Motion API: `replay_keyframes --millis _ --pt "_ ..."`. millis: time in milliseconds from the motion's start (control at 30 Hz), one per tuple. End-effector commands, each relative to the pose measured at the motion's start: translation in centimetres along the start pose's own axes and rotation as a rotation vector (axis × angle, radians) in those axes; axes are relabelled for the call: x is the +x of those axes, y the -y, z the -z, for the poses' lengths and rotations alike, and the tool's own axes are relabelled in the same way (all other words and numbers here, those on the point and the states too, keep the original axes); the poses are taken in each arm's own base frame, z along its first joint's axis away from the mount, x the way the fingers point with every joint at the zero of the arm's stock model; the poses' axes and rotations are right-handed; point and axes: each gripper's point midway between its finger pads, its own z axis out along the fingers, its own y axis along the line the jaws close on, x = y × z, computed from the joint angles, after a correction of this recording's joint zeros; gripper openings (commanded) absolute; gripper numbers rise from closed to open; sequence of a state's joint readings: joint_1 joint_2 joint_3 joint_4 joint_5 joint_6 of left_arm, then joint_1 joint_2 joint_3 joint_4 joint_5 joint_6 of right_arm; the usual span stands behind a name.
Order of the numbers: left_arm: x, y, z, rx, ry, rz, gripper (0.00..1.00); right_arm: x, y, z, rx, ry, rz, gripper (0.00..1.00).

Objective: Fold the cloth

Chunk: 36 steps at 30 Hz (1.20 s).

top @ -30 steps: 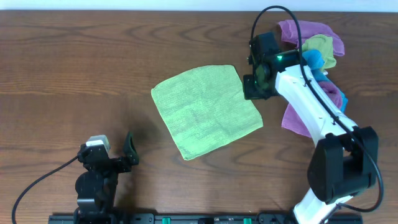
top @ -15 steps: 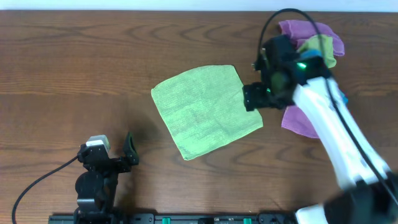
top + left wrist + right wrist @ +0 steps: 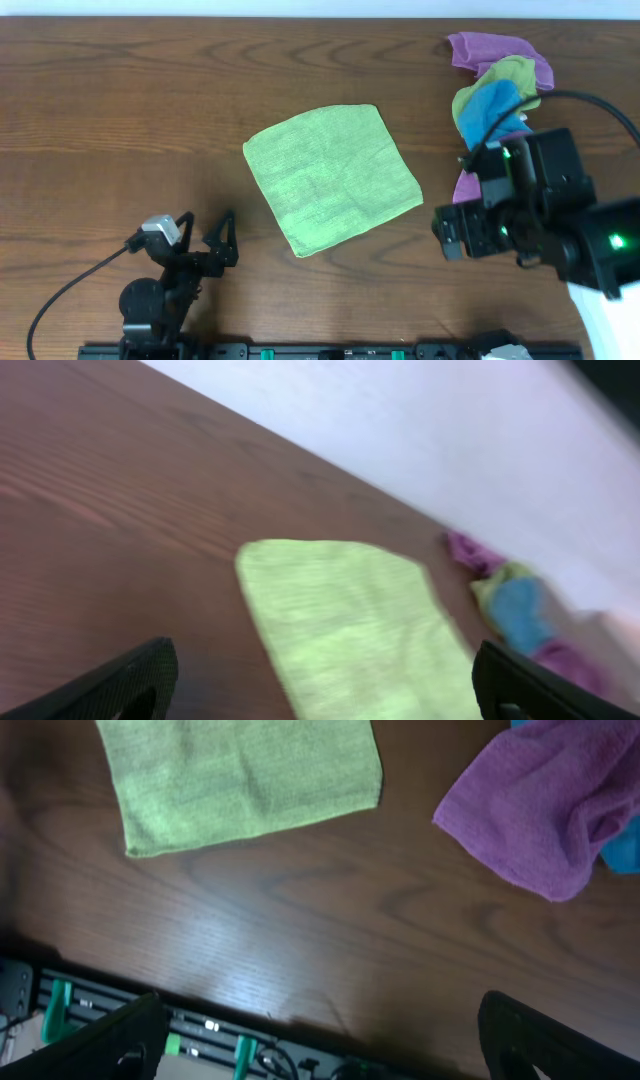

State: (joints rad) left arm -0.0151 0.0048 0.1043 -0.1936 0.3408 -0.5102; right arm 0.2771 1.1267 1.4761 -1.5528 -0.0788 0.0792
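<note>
the left gripper is seen at the near edge of the bench, jaws spread wide, nothing gripped. the right gripper is likewise held with jaws wide apart and empty. the cloth is laid flat mid-bench, touched by neither. purple cloths and a blue cloth are heaped far right.

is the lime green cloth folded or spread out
Spread out: the cloth lies flat on the table, one square layer, four corners showing, no fold visible.
</note>
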Motion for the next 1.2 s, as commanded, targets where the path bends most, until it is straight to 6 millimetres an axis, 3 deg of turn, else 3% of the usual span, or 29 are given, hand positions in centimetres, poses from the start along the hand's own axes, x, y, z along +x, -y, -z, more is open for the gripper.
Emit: replay_keyframes --millis 0,100,300,500,800,1000,1167 --pt "0.4 1.7 0.0 0.096 -0.038 0.187 0.95 0.5 0.1 0.5 -0.003 0.009 0.017 0.99" --pt "-0.5 4.5 0.4 0.238 -0.025 0.103 0.96 0.6 -0.1 0.6 -0.011 0.015 0.018 0.99" --pt "-1.6 4.6 -0.9 0.234 -0.009 0.129 0.95 -0.2 -0.3 0.6 -0.023 0.041 0.020 0.99" --pt "-1.9 4.6 -4.0 0.191 -0.116 0.101 0.96 -0.9 -0.7 0.7 -0.049 0.072 -0.002 0.99" --pt "-3.1 5.2 -11.7 0.119 -0.350 -0.062 0.96 -2.2 -1.1 0.8 -0.070 0.122 -0.042 0.99" --pt "-1.9 4.6 -18.2 0.020 -0.544 -0.204 0.96 -3.5 -1.2 1.0 -0.076 0.177 -0.043 0.99" --pt "-0.4 4.1 -21.3 -0.054 -0.704 -0.274 0.96 -4.8 -1.3 1.3 -0.082 0.230 -0.044 0.99"
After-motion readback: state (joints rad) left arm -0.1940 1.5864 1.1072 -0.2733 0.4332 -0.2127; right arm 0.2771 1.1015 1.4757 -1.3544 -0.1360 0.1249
